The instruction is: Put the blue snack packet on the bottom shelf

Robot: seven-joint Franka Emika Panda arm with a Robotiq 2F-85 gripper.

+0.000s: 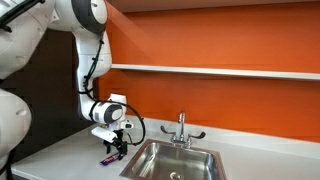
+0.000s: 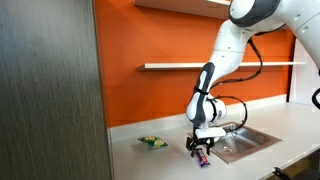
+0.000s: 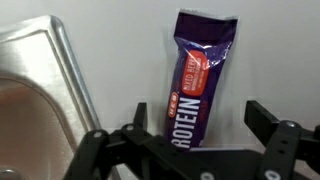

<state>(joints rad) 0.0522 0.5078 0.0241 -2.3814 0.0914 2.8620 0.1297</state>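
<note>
The blue snack packet is lying flat on the counter, just left of the sink going by both exterior views. The fingers are spread wide, one either side of its near end, with a gap showing on both sides. Nothing's gripped yet, so I'd say the grab is the step in hand.

If it were me I'd drop straight down, keep the bar centred, and close across its narrow width. The wrapper's thin and flat, so the tips probably need to be right at the counter or they'll skid over the top. Pinching nearer the middle would likely stop it drooping on the lift.

Then it's a climb: the bottom shelf is the white ledge across the orange wall, well above. The faucet sticks up behind the sink, so I'd lift clear before swinging over. A green packet sits farther left, well apart, not in the way. There's another shelf higher up; don't aim for that one.
</note>
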